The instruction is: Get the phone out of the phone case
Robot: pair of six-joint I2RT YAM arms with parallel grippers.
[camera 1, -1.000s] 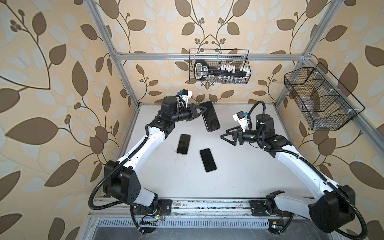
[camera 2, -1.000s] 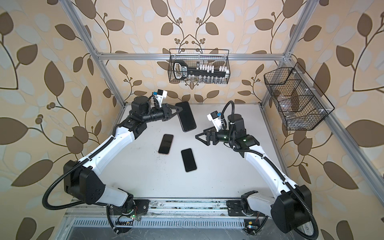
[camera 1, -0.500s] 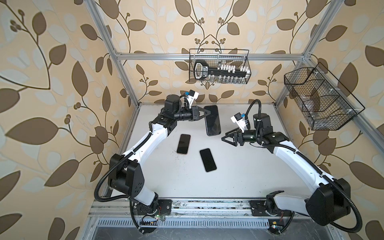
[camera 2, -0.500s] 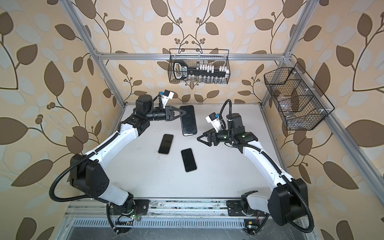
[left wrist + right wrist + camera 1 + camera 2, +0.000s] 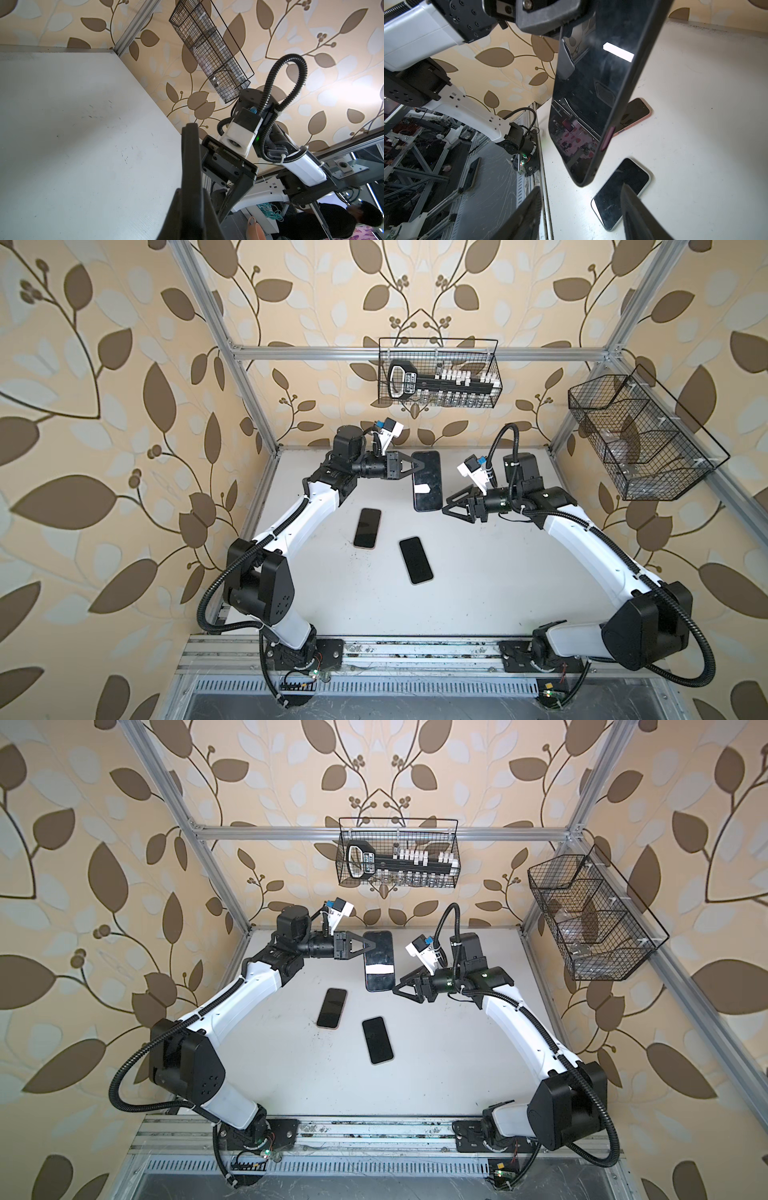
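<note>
the phone point(image 5: 427, 481) hangs in air above the table point(image 5: 498, 572), pinched on a long side near its far end by the left claw point(image 5: 415, 466). the right claw point(image 5: 445, 507) stands spread just off its near corner, holding nothing. likely stiff, light, glassy-slick in front and breakable (two spare phones point(image 5: 368, 528) lie below); the case point(image 5: 625, 97) rim looks grippier, so peel at a free corner. its back and the case seam are hidden.
</note>
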